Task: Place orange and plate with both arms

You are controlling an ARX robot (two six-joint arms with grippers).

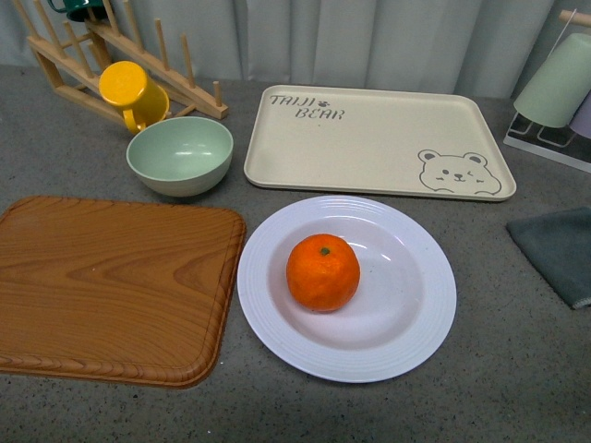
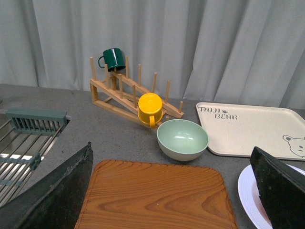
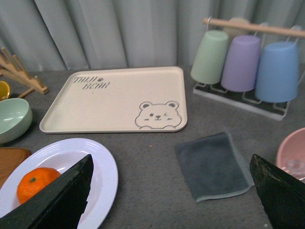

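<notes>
Starting on the left: the left gripper (image 2: pixel 170 149) is hanging with its fingers spread wide and carrying nothing, above the near edge of the wooden board (image 1: pixel 111 286), which is lying bare. Behind it, the yellow mug (image 1: pixel 132 89) is resting tipped on the wooden rack (image 1: pixel 83 55), and the pale green bowl (image 1: pixel 180 152) is sitting upright with nothing in it.

Moving to the middle, the plate (image 1: pixel 406 314) is lying flat on the grey table, just beside the board's right edge, and the orange (image 1: pixel 322 272) is sitting in its well, a bit left of centre, stem mark facing up.

Handling-wise, I'm guessing the orange is firm with a little give, and the dimpled skin is helping grip, but it's round, so it's going to roll if the plate tips. I'd be pinching it from above across its widest part. The plate is looking stiff and smooth, probably slippery, and can't tell if it's ceramic or plastic. The ridged rim is the only place to grab, and it's sitting low on the table.

Further right, the bear tray (image 1: pixel 379 138) is lying empty behind the plate, and a grey cloth (image 1: pixel 559 249) is lying by the upside-down cups (image 3: pixel 243 62). The right gripper (image 3: pixel 171 156) is hovering wide open too, holding nothing.
</notes>
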